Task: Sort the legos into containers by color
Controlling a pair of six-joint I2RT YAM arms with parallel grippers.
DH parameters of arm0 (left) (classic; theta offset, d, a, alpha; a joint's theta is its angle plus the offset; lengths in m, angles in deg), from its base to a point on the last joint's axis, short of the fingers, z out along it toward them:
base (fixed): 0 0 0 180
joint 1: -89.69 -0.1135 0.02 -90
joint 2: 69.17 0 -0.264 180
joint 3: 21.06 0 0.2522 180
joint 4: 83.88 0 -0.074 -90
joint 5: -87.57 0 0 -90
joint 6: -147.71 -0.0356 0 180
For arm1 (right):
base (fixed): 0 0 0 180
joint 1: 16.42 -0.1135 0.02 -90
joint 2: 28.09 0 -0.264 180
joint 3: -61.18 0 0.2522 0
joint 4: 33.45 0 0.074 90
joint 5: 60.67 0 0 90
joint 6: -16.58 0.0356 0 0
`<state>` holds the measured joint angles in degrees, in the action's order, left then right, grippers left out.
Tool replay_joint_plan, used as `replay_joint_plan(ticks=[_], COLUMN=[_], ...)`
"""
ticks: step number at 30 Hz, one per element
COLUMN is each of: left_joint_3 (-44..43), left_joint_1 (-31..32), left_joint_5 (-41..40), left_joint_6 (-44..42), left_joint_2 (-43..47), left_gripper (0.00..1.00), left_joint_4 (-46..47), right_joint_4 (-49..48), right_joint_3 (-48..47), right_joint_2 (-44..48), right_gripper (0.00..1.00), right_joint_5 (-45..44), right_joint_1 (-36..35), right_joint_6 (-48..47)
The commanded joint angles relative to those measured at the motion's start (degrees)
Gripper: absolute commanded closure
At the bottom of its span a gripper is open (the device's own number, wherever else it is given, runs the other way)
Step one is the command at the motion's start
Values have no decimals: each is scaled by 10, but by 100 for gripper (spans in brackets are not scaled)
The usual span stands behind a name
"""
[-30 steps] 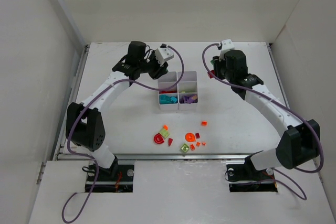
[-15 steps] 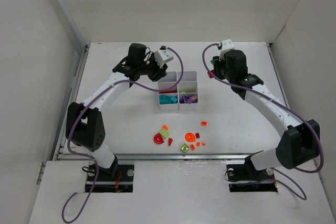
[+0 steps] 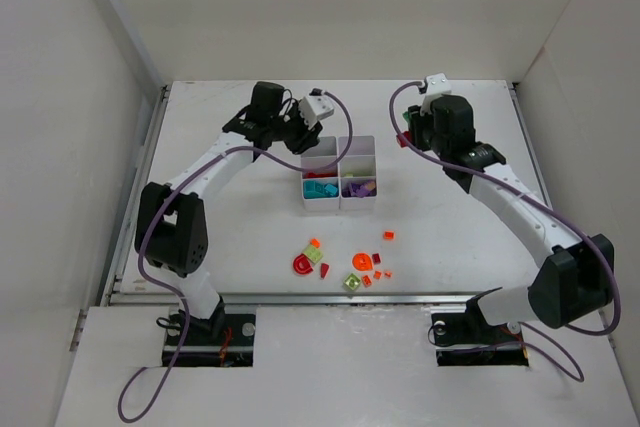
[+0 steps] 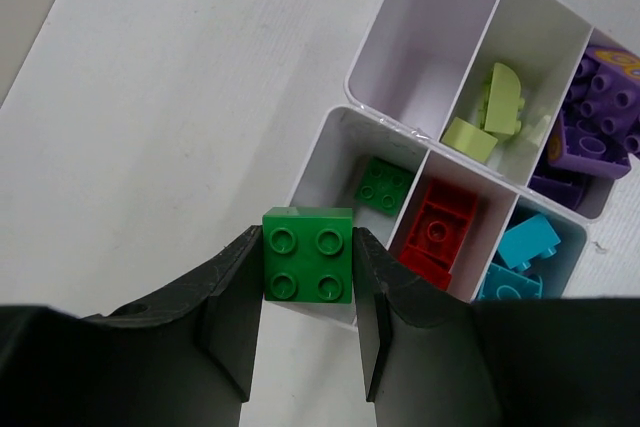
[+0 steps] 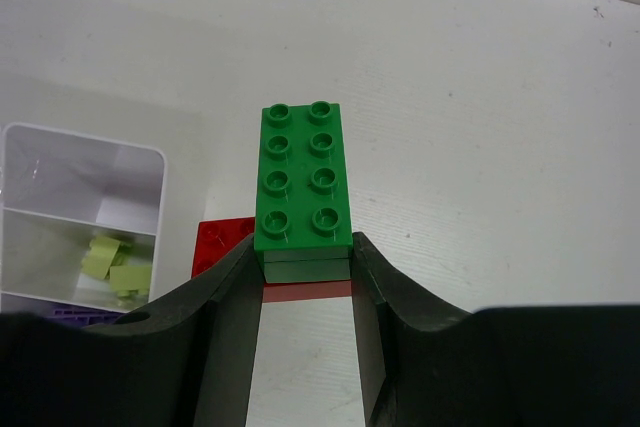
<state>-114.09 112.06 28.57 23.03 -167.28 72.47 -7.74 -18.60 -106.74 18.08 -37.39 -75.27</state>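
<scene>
The left arm (image 3: 215,162) has swung nearer the containers (image 4: 425,37); the left end effector (image 4: 306,247) is clamped on a square green brick (image 4: 307,265) above their edge; the right end effector (image 5: 305,257) clamps a long green brick (image 5: 303,177). Compartments hold green, red, teal, lime and purple legos (image 4: 440,232).

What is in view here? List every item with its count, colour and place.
organisers: two, white, three compartments each, mid-table
dark green brick: one, in an organiser compartment
red brick: one, in the next compartment
teal pieces: several, own compartment
lime pieces: a few, own compartment
purple pieces: several, own compartment
loose legos: about a dozen, red, orange and lime, on the table between the arms
square green brick: one, held
long green brick: one, held, red piece beneath
table: one, white
left claw: shut on square green brick
right claw: shut on long green brick
</scene>
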Motion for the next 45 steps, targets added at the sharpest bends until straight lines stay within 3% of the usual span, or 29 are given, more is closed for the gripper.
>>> replay_joint_plan(ticks=[1,5,10,13,18,19,23,28,32,36,39,45], left_joint_3=[-4,9,3,3,3,3,3,-25,-69,-115,-147,-160], left_joint_1=[1,13,19,19,19,19,19,19,19,19,19,50], left_joint_5=[3,-24,-12,-7,-7,-7,-7,5,54,142,214,255], left_joint_6=[-43,-76,-104,-111,-118,-118,-118,-106,-137,-253,-376,-473], left_joint_2=[8,3,-2,-2,-2,-2,-2,-2,3,8,8,8], left_gripper=[100,95,76,75,55,46,37,37,40,46,41,30], left_joint_4=[19,43,8,-11,-18,-18,-13,-24,-80,-185,-286,-365], right_joint_4=[-31,-31,-31,-31,-31,-31,-31,-36,-36,-36,-36,-36], right_joint_3=[-1,-6,-6,-6,-6,-6,-6,-6,5,45,53,14], right_joint_2=[17,12,12,17,17,17,17,17,45,87,94,38], right_gripper=[100,100,100,100,100,100,100,100,100,100,100,100], right_joint_5=[-11,-11,-11,-11,-5,-5,-5,22,154,421,481,565], right_joint_1=[5,5,5,5,5,5,5,5,5,5,10,-6], right_joint_6=[3,3,-3,-3,-3,-3,-3,-28,-139,-292,-322,-322])
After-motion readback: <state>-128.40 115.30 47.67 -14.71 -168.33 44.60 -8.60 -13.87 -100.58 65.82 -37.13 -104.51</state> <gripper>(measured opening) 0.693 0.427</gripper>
